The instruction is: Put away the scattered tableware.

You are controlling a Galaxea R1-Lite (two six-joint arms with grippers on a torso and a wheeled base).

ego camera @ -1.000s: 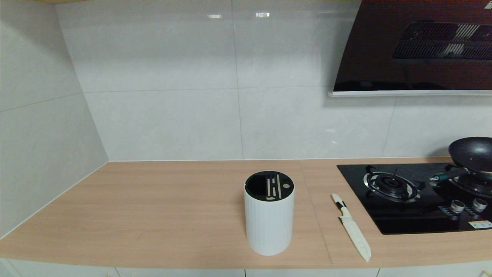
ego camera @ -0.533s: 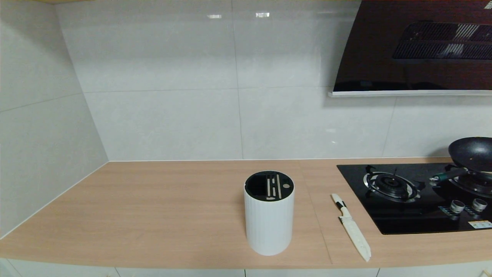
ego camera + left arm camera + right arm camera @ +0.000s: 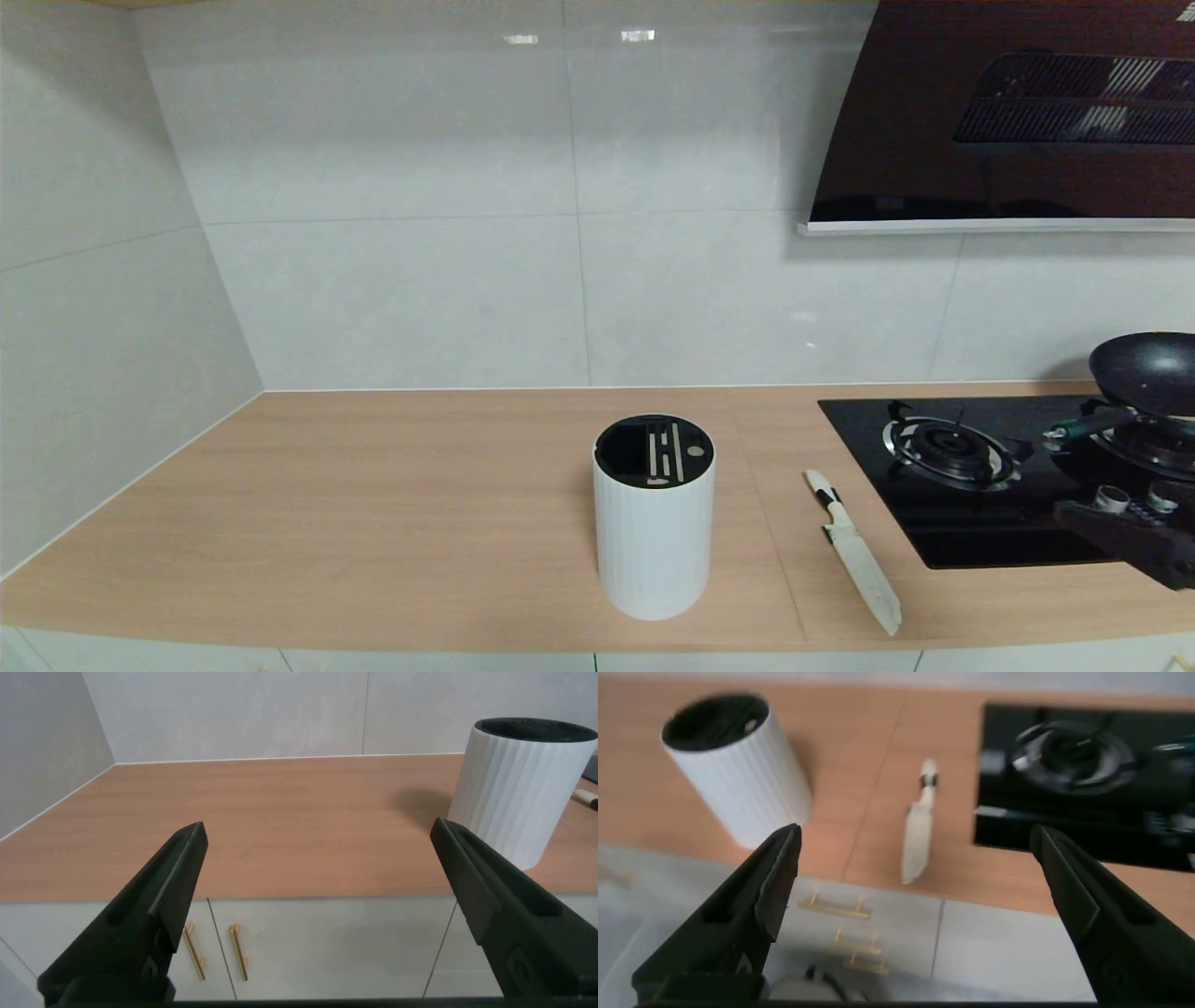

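Right gripper (image 3: 915, 835) with fingers spread wide before the counter edge, white knife (image 3: 853, 553) flat on the countertop (image 3: 373, 523) just ahead of it, white ribbed holder (image 3: 653, 532) upright beside that, nearer the left gripper (image 3: 316, 835), likewise spread wide, black hob (image 3: 934, 509) beyond the knife

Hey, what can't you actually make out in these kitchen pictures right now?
Holder: inside is dark in the head view; its rim hides it in the left wrist view.
Wok: cut off by the head view's right edge.
Knife: blurred in the right wrist view; blade details unclear.
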